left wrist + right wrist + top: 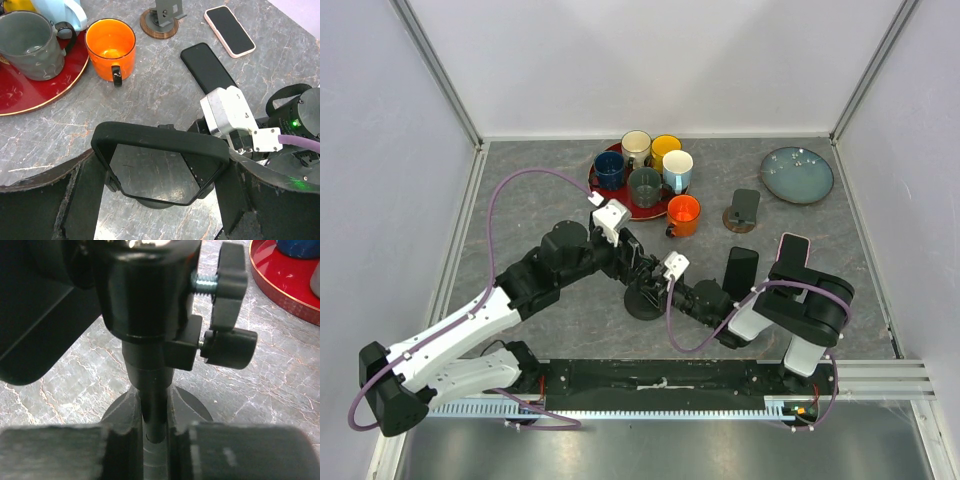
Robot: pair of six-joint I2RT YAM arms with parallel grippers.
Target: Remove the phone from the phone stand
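Observation:
A black phone (150, 167) with a glossy screen sits on a black phone stand (642, 304) in the middle of the table. My left gripper (162, 180) reaches in from the left, its two fingers (85, 200) pressed against the phone's side edges. It also shows in the top view (637, 262). My right gripper (155, 427) is shut on the stand's upright pole (150, 375) just above its round base. It comes in low from the right in the top view (658, 290). The stand's head with its clamp knobs (230, 347) sits above my fingers.
A second black phone (740, 270) and a pink-cased phone (792, 248) lie flat right of the stand. A small stand on a wooden disc (742, 212) is behind them. An orange mug (684, 213), a red tray (603, 185) holding several mugs, and a blue-grey plate (797, 175) are further back.

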